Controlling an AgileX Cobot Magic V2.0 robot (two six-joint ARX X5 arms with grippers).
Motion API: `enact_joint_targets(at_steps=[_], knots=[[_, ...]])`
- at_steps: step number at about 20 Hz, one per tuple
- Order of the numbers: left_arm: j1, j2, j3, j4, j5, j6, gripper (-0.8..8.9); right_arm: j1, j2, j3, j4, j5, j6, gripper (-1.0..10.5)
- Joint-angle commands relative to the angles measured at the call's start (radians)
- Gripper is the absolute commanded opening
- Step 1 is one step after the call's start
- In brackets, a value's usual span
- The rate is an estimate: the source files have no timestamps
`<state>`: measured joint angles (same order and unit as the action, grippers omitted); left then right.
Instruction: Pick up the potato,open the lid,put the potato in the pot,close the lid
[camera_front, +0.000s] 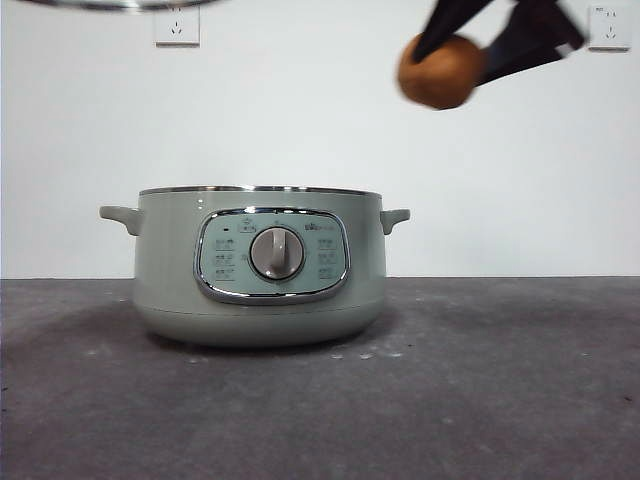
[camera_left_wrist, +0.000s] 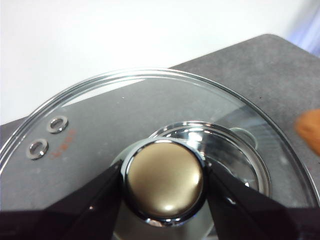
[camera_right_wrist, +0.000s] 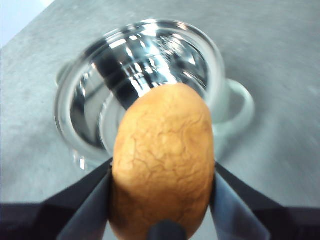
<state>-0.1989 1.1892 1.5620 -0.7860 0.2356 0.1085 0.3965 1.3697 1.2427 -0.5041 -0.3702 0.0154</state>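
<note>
Up high, the right gripper (camera_front: 470, 55) has its 2 jaws clamped on the potato (camera_front: 441, 71), hanging above and just right of the pot (camera_front: 260, 265). That pot sits open on the grey table (camera_front: 500, 400), its shiny inside bare. Meanwhile the left gripper (camera_left_wrist: 162, 182) pinches the knob (camera_left_wrist: 164, 177) of the lid (camera_left_wrist: 100, 115), held aloft at top left.
</note>
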Motion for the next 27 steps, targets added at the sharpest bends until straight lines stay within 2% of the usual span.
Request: enact_joint_targets(at_steps=[1,4,6,12,19,25,26,27], knots=[[0.02,-0.051,0.016,-0.022,0.01,0.032,-0.08,0.055,0.127,0.138,0.007,0.003,0.003,-0.1],[0.024,-0.121,0.016,-0.15,0.01,0.044,-0.07,0.117,0.312,0.341,-0.021,0.008,0.002,-0.1],[0.023,-0.171,0.016,-0.157,0.01,0.038,-0.07,0.153,0.432,0.462,-0.051,0.032,-0.008,-0.1],[0.023,-0.247,0.016,-0.21,0.007,0.031,-0.08,0.231,0.745,0.765,-0.204,0.149,-0.122,-0.1],[0.023,-0.254,0.016,-0.216,0.007,0.031,-0.08,0.246,0.903,0.809,-0.243,0.245,-0.159,-0.1],[0.023,-0.25,0.016,-0.216,0.007,0.031,-0.08,0.246,0.924,0.809,-0.271,0.266,-0.182,-0.1],[0.023,-0.249,0.016,-0.216,0.007,0.031,-0.08,0.246,0.924,0.809,-0.271,0.266,-0.18,0.4],[0.023,-0.248,0.016,-0.215,0.007,0.031,-0.08,0.246,0.924,0.81,-0.273,0.266,-0.179,1.6]])
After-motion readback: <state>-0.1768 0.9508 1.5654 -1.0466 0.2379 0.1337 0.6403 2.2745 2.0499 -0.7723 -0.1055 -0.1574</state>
